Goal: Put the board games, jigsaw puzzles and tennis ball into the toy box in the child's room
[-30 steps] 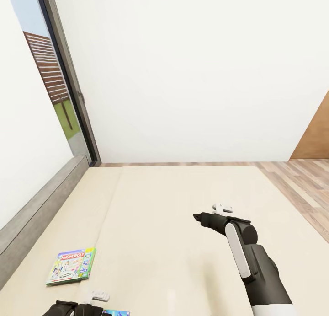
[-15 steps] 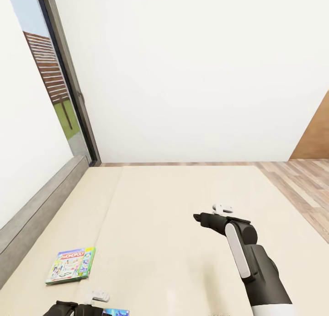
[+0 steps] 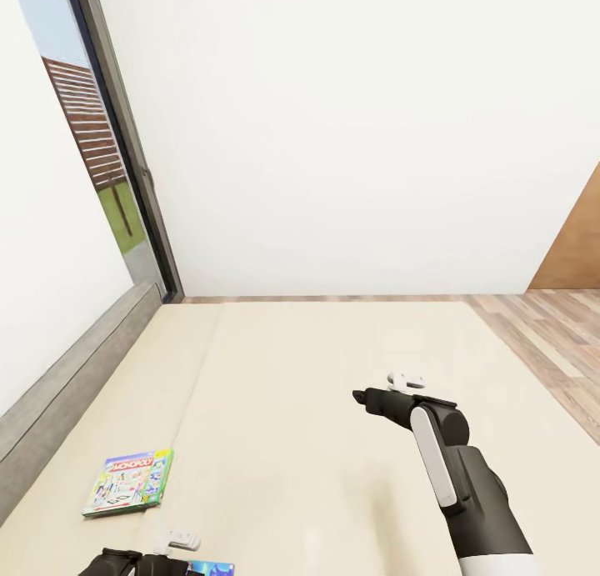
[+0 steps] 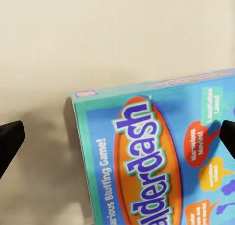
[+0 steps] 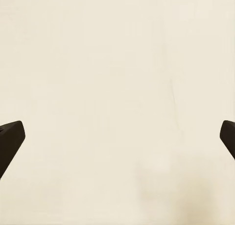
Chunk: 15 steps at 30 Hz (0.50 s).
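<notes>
On my head camera I look down over the bed (image 3: 333, 393), a wide cream surface with a faint seam running between its two mattress halves and a grey frame along its left side. Near the lower left lies a board game (image 3: 129, 483), flat on the mattress, its cover pale green and white with a red logo strip and small busy pictures. At the bottom edge I see a corner of a second board game, the blue box (image 3: 211, 569), just beside my left arm, which shows dark with a white clip on top. My right arm reaches out over the middle of the bed, and its right gripper (image 3: 360, 395) hangs above bare mattress, well apart from both boxes. Beyond the bed are a white wall, a dark-framed window (image 3: 100, 142) at the left and wood plank floor (image 3: 550, 334) at the right. On my left wrist camera the left gripper (image 4: 117, 137) has its dark fingertips (image 4: 10, 139) spread wide at the picture's two edges, released, with the blue box below: teal-blue, an orange oval bearing big blue letters, coloured speech bubbles beside it, lying flat on the cream mattress. On my right wrist camera the right gripper (image 5: 117, 137) is likewise spread wide, grasping nothing, over plain cream mattress.
</notes>
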Available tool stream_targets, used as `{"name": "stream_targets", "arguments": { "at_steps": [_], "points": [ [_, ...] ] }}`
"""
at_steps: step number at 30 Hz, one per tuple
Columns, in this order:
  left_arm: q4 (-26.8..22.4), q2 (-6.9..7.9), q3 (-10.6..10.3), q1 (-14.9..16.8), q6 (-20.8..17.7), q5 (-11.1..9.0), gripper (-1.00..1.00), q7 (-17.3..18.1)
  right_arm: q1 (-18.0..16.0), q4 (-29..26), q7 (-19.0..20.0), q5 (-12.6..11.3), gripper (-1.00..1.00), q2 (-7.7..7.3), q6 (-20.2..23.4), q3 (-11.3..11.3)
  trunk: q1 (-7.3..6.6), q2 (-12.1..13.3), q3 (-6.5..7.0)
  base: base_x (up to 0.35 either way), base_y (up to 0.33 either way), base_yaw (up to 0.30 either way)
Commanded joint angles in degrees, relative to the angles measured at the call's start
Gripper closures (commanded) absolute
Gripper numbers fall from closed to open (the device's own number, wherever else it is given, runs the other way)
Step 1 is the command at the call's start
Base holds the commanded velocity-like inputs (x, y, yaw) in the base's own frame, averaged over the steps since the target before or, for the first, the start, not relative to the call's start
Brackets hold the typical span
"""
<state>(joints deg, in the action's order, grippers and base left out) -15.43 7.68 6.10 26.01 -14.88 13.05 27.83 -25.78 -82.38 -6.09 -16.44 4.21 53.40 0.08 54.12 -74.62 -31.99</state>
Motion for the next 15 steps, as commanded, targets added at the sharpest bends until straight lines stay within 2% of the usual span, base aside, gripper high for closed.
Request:
{"name": "stream_targets", "arguments": {
  "at_steps": [1,15],
  "points": [
    [-0.1,-0.03,0.5,0.0,-0.4,0.4,-1.0,0.4,0.0,-0.1,-0.6,-0.6,-1.0,0.01,0.2,0.0,0.0,0.0,-0.06,0.0,0.0,0.0],
    [-0.1,-0.03,0.5,0.0,-0.4,0.4,-1.0,0.4,-0.1,-0.1,-0.6,-0.7,-1.0,0.1,0.3,0.0,0.0,0.0,-0.06,0.0,0.0,0.0]
  ]
}}
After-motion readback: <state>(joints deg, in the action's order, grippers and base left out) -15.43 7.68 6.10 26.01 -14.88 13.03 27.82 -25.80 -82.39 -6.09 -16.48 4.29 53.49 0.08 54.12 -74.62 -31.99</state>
